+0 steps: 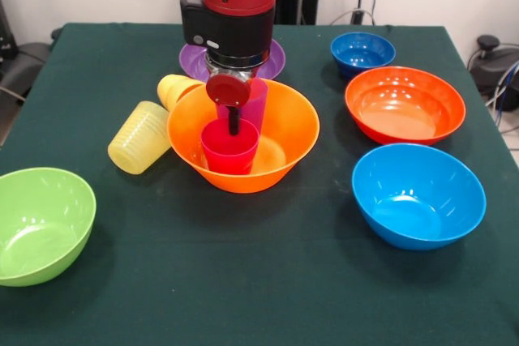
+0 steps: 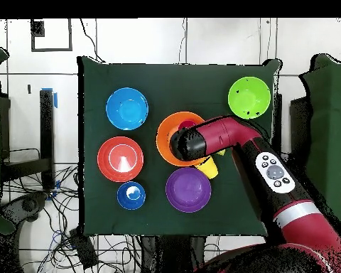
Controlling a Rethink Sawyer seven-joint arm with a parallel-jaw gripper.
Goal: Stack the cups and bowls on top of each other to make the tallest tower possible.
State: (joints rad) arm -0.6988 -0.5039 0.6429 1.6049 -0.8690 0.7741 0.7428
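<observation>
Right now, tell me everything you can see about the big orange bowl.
The big orange bowl is glossy, round, plastic-looking and upright near the table's middle. Inside stand a red-pink cup and, behind it, a translucent purple cup. The hand reaches down into the red-pink cup. Two yellow cups lie on their sides against its outer wall.

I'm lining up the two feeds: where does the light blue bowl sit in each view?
Front view: the light blue bowl sits at lower right, in front of the red-orange bowl.
Overhead view: it is at upper left, just above the red-orange bowl.
Shared landmark: the orange-yellow bowl under the arm, mid-table in both.
</observation>
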